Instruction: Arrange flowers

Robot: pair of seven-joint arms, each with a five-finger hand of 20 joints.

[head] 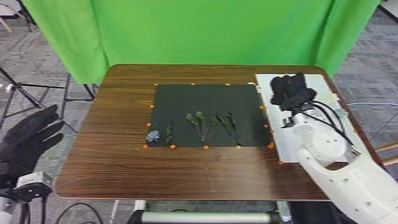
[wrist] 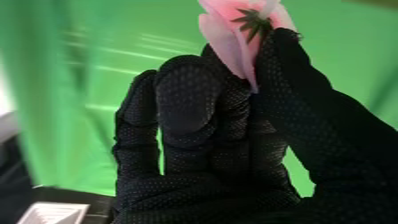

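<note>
In the head view my right hand (head: 293,92) is over the white board (head: 290,145) at the table's right side. The right wrist view has a pink flower (wrist: 233,37) with a small green leafy base, pinched between the thumb and fingers of my right hand (wrist: 209,185). On the dark mat (head: 191,95) lie a pale blue flower (head: 153,135), a short green stem (head: 170,131), and longer leafy stems (head: 202,125) beside another green pair (head: 229,124). Off the table's left side is my left hand (head: 27,142), its fingers extended and apart.
Orange markers (head: 206,147) dot the mat's border on the brown wooden table (head: 191,175). A green curtain (head: 213,35) hangs behind the table's far edge. Black stand legs (head: 27,92) are on the floor at the left.
</note>
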